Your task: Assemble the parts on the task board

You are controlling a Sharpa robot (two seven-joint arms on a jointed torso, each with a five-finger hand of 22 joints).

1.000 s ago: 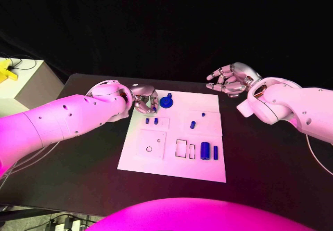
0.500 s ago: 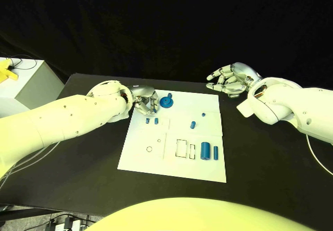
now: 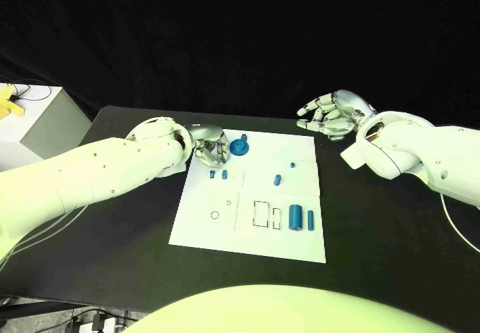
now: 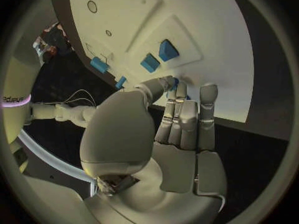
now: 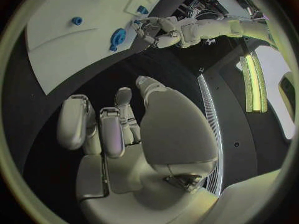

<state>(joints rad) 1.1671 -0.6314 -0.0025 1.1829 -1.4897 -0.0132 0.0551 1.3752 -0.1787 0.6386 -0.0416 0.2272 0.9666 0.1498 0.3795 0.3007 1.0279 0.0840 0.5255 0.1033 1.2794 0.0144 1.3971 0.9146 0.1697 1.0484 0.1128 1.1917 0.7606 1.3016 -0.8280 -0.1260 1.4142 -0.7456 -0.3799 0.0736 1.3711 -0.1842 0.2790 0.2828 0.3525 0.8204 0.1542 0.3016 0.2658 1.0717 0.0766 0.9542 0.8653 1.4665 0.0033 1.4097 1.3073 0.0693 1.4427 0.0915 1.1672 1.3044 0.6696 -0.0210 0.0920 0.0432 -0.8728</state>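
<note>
Your task board (image 3: pixel 250 239) sits mid-table on the black table (image 3: pixel 390 236), w/ the blue parts spread over it. The round blue disc part (image 3: pixel 239 146) is at the far left corner, two small blocks (image 3: pixel 218 174) just nearer than it, a small peg (image 3: pixel 293 165) and short piece (image 3: pixel 277 180) toward the right side, and a big cylinder (image 3: pixel 296 217) w/ a thin bar (image 3: pixel 312 220) beside it on the near right.

Left hand (image 3: pixel 208 148) is at the board's far left corner, fingers curled w/ tips right by the disc; can't tell if it's actually pinching anything.

Right hand (image 3: pixel 330 114) hovers off the board past the far right corner, fingers loosely spread, holding nothing.
</note>
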